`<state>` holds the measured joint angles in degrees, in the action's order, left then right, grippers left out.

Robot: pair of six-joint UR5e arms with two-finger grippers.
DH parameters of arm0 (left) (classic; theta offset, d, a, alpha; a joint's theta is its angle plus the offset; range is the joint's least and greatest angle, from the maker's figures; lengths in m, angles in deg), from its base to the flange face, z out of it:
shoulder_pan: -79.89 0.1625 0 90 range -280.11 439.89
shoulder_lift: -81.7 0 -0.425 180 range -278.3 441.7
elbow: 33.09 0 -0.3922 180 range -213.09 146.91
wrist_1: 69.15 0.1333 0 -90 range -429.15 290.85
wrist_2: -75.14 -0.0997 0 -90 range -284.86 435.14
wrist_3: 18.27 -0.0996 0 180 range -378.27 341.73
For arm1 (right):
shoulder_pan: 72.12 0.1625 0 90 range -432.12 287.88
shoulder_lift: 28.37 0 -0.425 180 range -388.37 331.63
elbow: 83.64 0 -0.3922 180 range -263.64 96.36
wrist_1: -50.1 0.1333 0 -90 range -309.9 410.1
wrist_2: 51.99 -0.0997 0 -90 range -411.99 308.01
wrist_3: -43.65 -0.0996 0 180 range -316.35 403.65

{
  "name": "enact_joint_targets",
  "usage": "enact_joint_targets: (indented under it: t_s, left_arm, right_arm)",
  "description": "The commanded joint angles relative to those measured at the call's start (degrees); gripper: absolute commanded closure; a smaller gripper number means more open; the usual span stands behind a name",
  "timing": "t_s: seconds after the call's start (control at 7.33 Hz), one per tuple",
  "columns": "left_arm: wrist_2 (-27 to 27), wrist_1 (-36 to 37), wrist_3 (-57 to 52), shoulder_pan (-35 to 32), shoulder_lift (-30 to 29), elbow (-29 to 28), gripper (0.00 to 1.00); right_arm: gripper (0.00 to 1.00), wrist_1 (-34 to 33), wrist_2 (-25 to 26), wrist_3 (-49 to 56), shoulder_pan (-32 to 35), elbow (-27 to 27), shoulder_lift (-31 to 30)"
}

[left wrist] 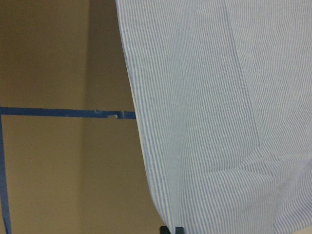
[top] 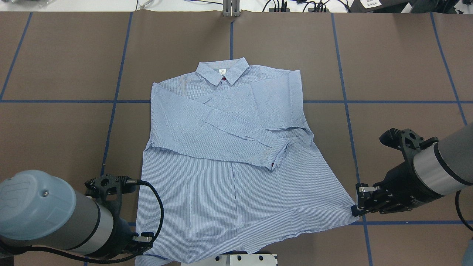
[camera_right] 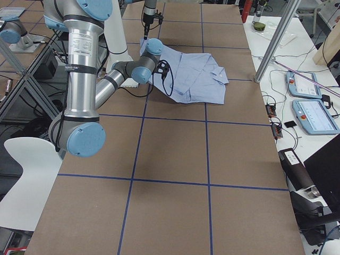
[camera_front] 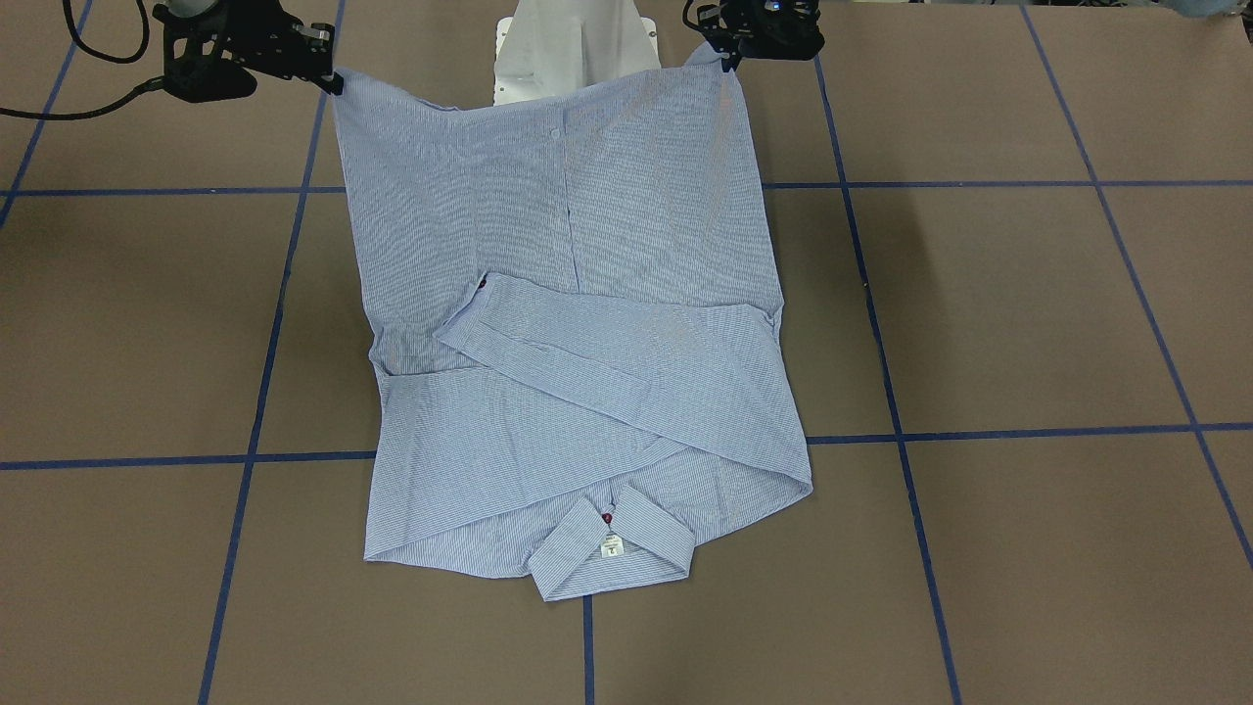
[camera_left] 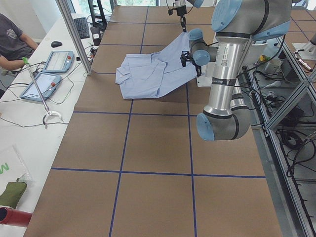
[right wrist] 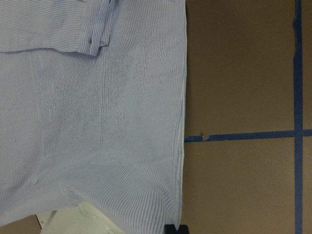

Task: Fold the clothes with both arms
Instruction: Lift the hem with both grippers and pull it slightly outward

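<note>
A light blue, finely white-striped, long-sleeved button-up shirt (top: 221,177) lies front-up in the middle of the brown paper-covered table (top: 63,66), which is gridded with blue tape. Its collar (top: 223,72) is at the far side, and both sleeves are folded across the chest. The black two-finger left gripper (camera_front: 729,62) is clamped on the near left hem corner, and the black two-finger right gripper (top: 355,210) on the near right one. The hem hangs raised between them, over the edge of the white pedestal base (camera_front: 573,49).
</note>
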<state>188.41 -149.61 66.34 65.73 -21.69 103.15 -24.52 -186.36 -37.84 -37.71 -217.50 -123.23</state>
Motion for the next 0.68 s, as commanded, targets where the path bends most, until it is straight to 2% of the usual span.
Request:
enact_joint_targets:
  t_s: [0.0,0.27,0.55]
  left_arm:
    - [0.02,0.03,0.38,0.27,-0.06,-0.01,1.00]
    - [-0.16,0.03,0.03,-0.42,-0.32,-1.85,1.00]
    - [-0.60,-0.14,-1.02,-2.96,-0.85,-4.13,1.00]
  right_arm:
    - [1.00,0.00,-0.27,-0.07,-0.13,0.35,0.29]
    - [1.00,0.00,-0.27,0.02,2.05,1.84,1.08]
    - [1.00,-0.09,-0.27,0.02,5.21,6.65,6.16]
